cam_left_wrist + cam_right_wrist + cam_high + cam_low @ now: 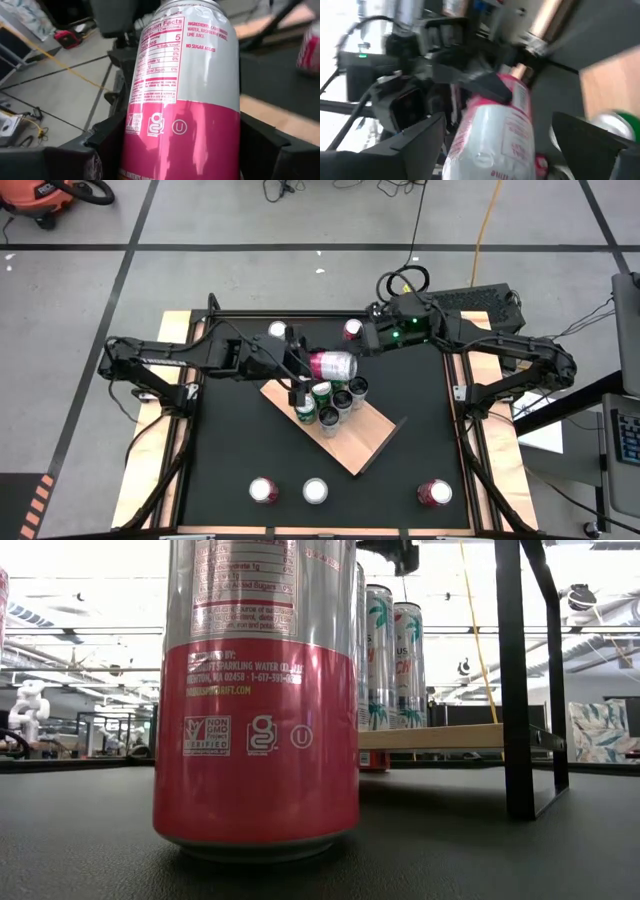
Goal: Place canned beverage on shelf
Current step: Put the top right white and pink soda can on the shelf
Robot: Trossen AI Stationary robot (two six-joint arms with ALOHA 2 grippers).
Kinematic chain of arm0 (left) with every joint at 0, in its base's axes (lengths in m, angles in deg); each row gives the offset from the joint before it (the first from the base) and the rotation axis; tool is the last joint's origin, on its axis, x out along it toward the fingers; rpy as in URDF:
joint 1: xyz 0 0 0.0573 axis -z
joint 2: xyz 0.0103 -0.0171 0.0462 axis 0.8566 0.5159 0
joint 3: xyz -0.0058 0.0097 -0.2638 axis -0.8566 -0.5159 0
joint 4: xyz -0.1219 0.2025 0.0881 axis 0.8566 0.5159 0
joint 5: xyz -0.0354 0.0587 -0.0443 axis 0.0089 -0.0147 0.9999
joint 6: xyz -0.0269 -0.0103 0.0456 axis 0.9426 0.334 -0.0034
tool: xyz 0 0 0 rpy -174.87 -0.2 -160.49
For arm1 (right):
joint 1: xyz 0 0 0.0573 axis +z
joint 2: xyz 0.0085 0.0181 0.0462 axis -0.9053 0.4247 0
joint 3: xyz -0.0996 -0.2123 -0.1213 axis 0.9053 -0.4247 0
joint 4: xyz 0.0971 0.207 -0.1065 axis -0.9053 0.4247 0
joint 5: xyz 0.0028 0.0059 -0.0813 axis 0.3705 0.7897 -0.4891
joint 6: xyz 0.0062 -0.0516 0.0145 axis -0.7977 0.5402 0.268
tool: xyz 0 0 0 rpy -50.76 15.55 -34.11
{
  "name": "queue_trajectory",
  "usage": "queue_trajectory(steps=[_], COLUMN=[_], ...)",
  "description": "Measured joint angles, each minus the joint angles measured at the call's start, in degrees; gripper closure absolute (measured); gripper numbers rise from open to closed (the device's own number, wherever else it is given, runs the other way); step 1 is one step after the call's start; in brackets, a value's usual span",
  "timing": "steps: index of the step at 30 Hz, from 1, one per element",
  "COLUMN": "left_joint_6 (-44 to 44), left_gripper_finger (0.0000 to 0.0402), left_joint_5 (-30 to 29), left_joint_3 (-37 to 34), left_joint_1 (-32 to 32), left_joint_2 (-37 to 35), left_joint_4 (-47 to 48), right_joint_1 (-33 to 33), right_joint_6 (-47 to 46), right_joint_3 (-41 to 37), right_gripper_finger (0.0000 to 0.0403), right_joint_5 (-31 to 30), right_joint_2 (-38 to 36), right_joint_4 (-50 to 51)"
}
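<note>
Risk is building for you: left claw is gripping the pink can sideways, right claw is gaping just beyond it, and shelf cans crowding below may topple.

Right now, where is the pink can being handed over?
In the high view, the pink can lies sideways mid-air between left gripper and right gripper, above the shelf.

Black table with cans; shelf with cans.

Glossy metal can, wood-grain shelf, seemingly matt black table.
</note>
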State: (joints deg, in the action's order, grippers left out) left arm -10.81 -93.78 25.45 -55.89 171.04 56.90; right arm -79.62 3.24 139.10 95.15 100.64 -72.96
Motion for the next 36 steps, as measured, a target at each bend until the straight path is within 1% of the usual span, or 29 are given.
queue_trajectory(steps=[4,9,11,16,19,22,24,28,30,32,36], left_joint_6=[4.4,14.1,18.8,25.8,28.4,29.1,30.3,33.0,33.6,34.3,35.9], left_gripper_finger=[0.0117,0.0117,0.0118,0.0118,0.0118,0.0118,0.0118,0.0118,0.0118,0.0118,0.0118], left_joint_5=[-1.1,-1.1,-1.1,0.1,0.4,1.2,2.4,6.6,7.8,8.6,9.7], left_joint_3=[1.7,3.7,4.1,4.3,4.3,4.3,4.3,3.7,2.5,0.8,-1.4], left_joint_1=[0.6,0.9,0.9,0.9,0.9,1.0,1.0,1.1,1.3,1.3,1.0], left_joint_2=[-0.1,-0.6,-1.4,-4.1,-5.7,-6.1,-6.0,-5.6,-5.6,-5.3,-5.3], left_joint_4=[-0.3,-0.4,-0.6,-2.3,-4.0,-7.1,-9.9,-17.6,-20.6,-24.5,-30.5], right_joint_1=[0.1,0.0,0.1,0.1,0.1,0.1,0.4,2.1,3.2,4.3,5.9], right_joint_6=[1.1,5.4,7.2,12.9,18.0,23.0,25.8,31.7,33.7,35.8,39.1], right_joint_3=[0.0,0.0,0.0,-0.1,-0.1,0.1,1.3,4.3,6.9,10.2,16.8], right_gripper_finger=[0.0052,0.0051,0.0051,0.0051,0.0051,0.0051,0.0051,0.0051,0.0051,0.0051,0.0051], right_joint_5=[-2.0,-5.8,-7.7,-13.6,-15.7,-15.8,-15.8,-15.7,-15.6,-15.6,-15.8], right_joint_2=[0.0,0.0,0.0,-0.7,-0.8,-0.8,-0.8,-0.8,-0.8,-0.8,-0.8], right_joint_4=[-5.2,-10.3,-13.5,-22.0,-26.8,-31.4,-32.2,-31.8,-29.2,-24.6,-10.8])
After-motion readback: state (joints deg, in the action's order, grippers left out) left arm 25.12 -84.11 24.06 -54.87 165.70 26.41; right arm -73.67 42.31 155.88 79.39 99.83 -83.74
